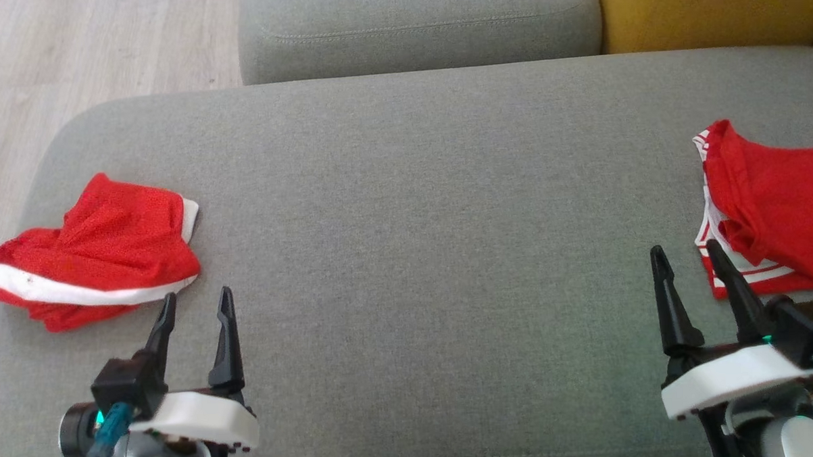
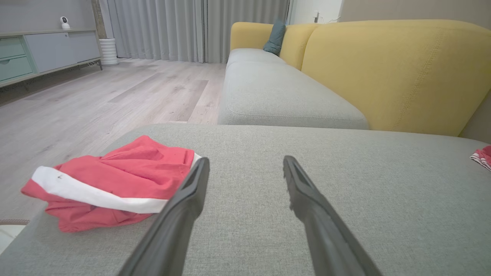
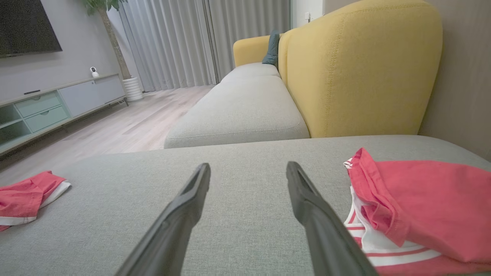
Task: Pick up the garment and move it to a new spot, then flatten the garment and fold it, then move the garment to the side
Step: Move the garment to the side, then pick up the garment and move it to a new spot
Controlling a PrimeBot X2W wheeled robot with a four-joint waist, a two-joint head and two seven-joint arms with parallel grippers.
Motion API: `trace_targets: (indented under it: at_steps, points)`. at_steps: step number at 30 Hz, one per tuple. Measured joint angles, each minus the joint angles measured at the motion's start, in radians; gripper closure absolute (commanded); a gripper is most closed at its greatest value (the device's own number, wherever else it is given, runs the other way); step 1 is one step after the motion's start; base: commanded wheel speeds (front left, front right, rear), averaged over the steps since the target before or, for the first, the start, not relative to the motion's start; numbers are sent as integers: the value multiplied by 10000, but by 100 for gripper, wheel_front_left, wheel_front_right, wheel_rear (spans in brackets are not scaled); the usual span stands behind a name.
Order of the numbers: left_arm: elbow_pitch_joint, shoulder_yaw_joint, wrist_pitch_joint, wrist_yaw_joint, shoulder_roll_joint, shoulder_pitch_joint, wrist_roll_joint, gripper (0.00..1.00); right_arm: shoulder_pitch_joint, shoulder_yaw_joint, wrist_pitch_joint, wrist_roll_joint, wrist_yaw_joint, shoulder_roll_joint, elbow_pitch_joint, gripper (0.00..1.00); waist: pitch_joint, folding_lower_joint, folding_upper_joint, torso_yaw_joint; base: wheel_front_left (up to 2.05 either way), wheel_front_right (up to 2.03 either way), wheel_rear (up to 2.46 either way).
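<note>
Observer: Grippers nearest: left gripper (image 1: 198, 293) low left in the head view, fingers spread, nothing between them. The right gripper (image 1: 685, 246) is low right, fingers likewise apart, empty.

Checker: Contact with cloth?

Observer: At the left gripper, the outer fingertip sits just beside the hem of the left garment (image 1: 96, 249); cannot tell if touching. At the right gripper, one finger overlaps the edge of the right garment (image 1: 771, 202) in the head view. In the right wrist view the cloth lies beside that finger, not between the two.

Checker: Garments?

Observer: Both red, crumpled. The left garment has a broad white band and lies at the left edge of the grey cushion (image 1: 433, 207). The right garment shows white-and-red striped trim and lies at the right edge. Well apart.

Checker: Beyond?

Observer: Grey sofa seat (image 1: 413, 32), yellow backrest (image 1: 710, 8) to its right, pale wood floor (image 1: 69, 57) to its left.
</note>
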Motion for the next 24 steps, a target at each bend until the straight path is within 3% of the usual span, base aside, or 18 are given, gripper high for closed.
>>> trace_targets:
  at_steps: [24]
  points:
    - [-178, -142, 2, 157, 90, -14, 0, 0, 0, -138, 94, -44, 0, 4, -71, 0, 66, 0, 0, 224, 0, 0, 0]
